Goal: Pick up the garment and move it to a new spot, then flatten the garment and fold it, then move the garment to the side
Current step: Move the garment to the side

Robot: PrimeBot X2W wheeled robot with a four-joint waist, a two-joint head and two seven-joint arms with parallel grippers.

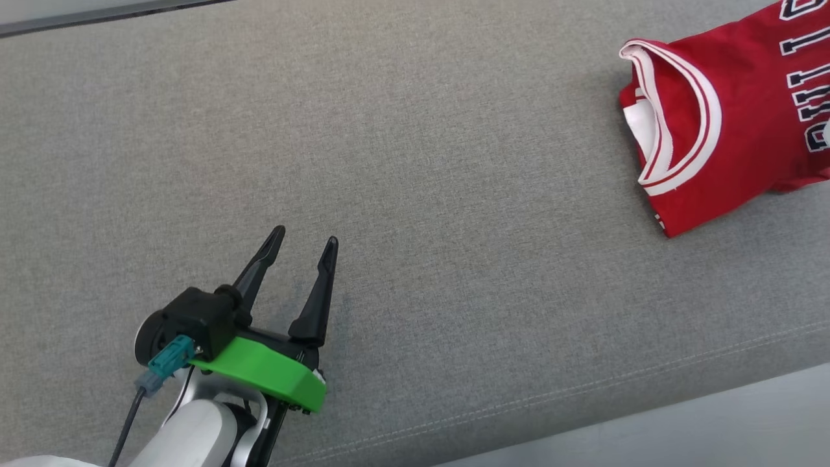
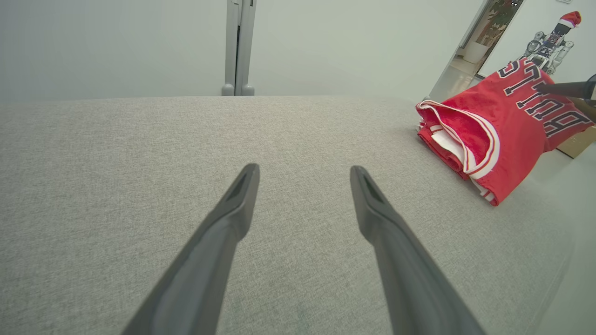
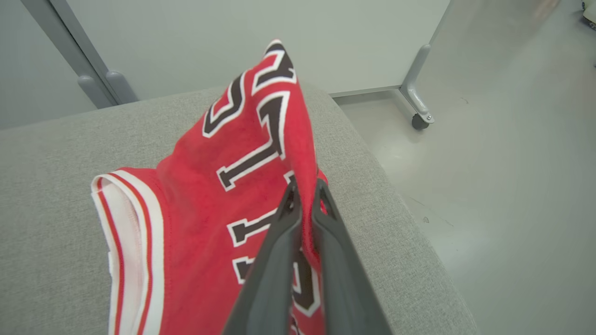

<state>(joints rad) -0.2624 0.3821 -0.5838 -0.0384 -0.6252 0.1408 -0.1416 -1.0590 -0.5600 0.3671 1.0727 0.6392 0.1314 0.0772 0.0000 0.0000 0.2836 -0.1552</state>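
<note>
The garment point(image 1: 733, 130) is a red basketball jersey with white trim and dark lettering, folded, at the far right of the grey cushion point(image 1: 421, 162). In the right wrist view my right gripper point(image 3: 305, 188) is shut on a raised fold of the garment point(image 3: 242, 186), lifting its edge off the cushion. Far left of the garment, my left gripper point(image 1: 305, 239) hovers open over bare cushion with nothing between its fingers. The left wrist view shows the garment point(image 2: 493, 135) at the right, beyond my open left gripper point(image 2: 302, 177).
The cushion's front edge point(image 1: 583, 402) runs along the lower right, with pale floor beyond. The cushion's right end drops to floor point(image 3: 489, 186). A wheeled partition leg point(image 3: 416, 100) stands behind. Another partition post point(image 2: 238, 46) stands behind the cushion.
</note>
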